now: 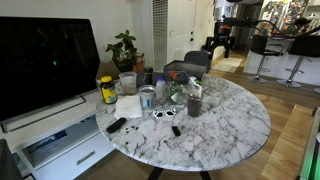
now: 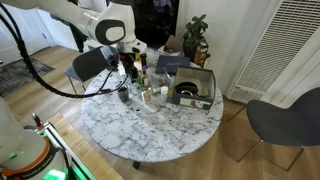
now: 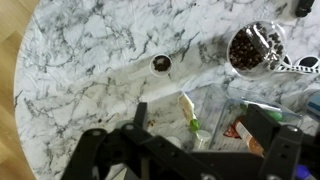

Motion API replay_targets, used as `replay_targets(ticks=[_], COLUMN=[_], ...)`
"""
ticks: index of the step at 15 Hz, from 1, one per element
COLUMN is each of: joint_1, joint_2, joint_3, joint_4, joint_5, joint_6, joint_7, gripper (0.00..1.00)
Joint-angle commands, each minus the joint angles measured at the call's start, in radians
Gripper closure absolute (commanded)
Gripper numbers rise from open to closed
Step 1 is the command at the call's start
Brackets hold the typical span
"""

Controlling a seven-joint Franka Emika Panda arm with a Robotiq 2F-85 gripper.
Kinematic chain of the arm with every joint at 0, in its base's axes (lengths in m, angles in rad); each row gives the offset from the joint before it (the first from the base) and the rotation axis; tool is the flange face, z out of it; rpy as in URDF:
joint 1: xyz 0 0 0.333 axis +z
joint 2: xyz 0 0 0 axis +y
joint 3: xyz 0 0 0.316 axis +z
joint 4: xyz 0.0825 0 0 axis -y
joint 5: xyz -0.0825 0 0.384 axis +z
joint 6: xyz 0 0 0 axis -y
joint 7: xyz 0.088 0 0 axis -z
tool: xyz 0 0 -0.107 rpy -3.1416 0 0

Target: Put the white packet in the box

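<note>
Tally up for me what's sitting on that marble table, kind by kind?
Dark grey box: 1
Yellow-labelled jar: 1
Jar of dark beans: 1
White packet: 1
Sunglasses: 1
Black remote: 1
Total: 6 listed here; the table holds other things too.

We see the round marble table [image 1: 230, 125] in an exterior view from a little above its top, at middling range, facing across it into a room with bar stools [image 1: 262, 50]. In an exterior view set higher, we look down on that table [image 2: 150, 135], with the robot arm [image 2: 105, 25] at the top left. Both exterior views share the cluttered tabletop and the potted plant [image 1: 124, 45] [image 2: 196, 28]. Our wrist view looks straight down, close on the marble [image 3: 90, 60], and the gripper [image 3: 195, 125] enters from the bottom edge.
</note>
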Motion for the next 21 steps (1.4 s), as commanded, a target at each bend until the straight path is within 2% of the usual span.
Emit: replay_targets(ticks=[1,4,10,17,21], joint_1=[0.007,0.011,0.030,-0.007,-0.030], joint_2=[-0.004,0.013,0.205,0.391,0.464], joint_3=[-0.007,-0.010,-0.012,-0.008,0.006], joint_4=[0.004,0.020,0.112,0.187,0.224], joint_5=[-0.001,0.016,0.128,0.217,0.255], joint_6=[-0.002,0.006,0.087,0.230,0.274], joint_7=[0.000,-0.034,-0.195,-0.353,-0.420], gripper=[0.00,0.00,0.00,0.00,0.00])
